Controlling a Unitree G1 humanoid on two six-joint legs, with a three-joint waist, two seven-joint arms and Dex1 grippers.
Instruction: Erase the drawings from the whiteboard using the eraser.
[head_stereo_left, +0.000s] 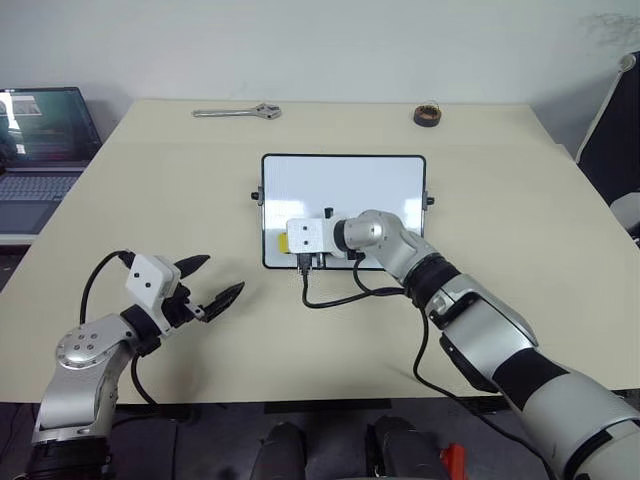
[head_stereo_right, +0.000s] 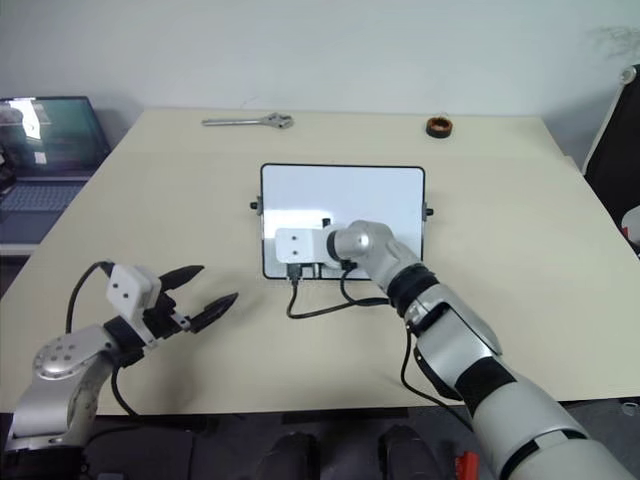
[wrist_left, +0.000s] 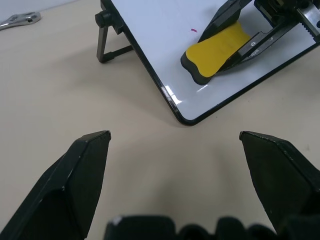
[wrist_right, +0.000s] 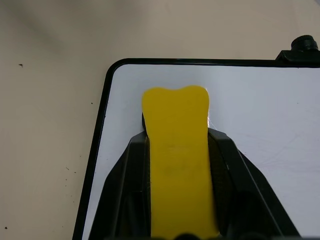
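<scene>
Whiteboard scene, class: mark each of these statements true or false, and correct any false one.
1. The right gripper holds the eraser against the whiteboard. True.
2. The left gripper is shut on a wrench. False: it is open and empty; the wrench lies at the table's far edge.
3. A laptop stands beside the table on the robot's left. True.
4. The tape roll lies on the whiteboard. False: it sits on the table beyond the board.
</scene>
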